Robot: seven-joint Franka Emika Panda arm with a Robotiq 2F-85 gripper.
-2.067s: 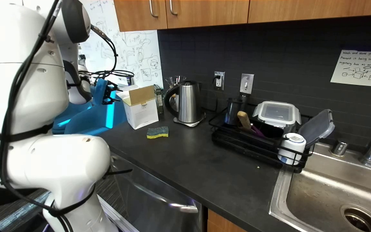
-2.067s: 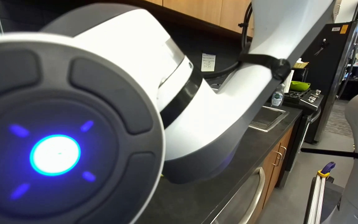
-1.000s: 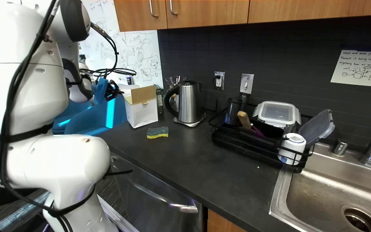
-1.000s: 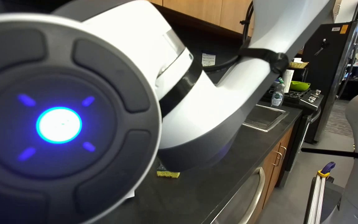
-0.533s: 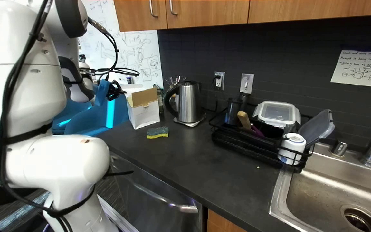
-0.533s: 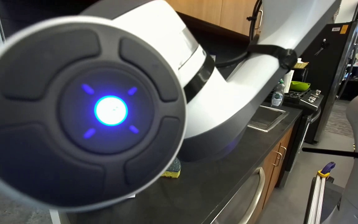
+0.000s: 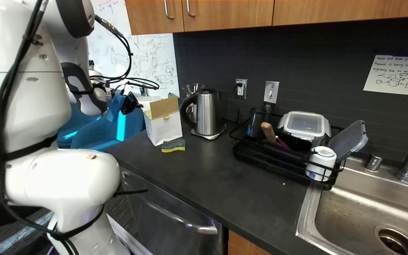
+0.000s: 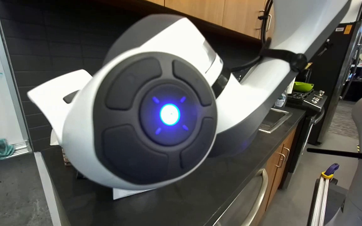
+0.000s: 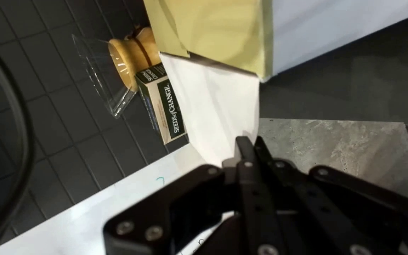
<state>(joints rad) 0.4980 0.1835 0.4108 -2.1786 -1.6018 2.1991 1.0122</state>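
In the wrist view my gripper (image 9: 250, 141) is shut, its fingertips pinching the end of a white flap (image 9: 218, 102). That flap belongs to an open cardboard box (image 9: 331, 32), white outside and yellowish inside. An exterior view has the box (image 7: 164, 128) upright on the dark counter, its tan flap raised, with the gripper (image 7: 140, 105) at its upper left. Right against or just behind a green-and-yellow sponge (image 7: 173, 145) stands the box's lower front corner. In an exterior view only a low white part of the box (image 8: 129, 192) shows beneath the arm, which hides the gripper.
A steel kettle (image 7: 207, 113) stands right of the box. Farther along are a black dish rack (image 7: 271, 159) with containers and a white mug, then a sink (image 7: 367, 205). Behind the box are a Seeds of Change carton (image 9: 170, 109) and a glass carafe with a wooden collar (image 9: 133, 58).
The gripper has moved right in an exterior view, and the box has slid and turned with it, up to the sponge. Earlier, the fingers stood apart at the flap; they have since shut.
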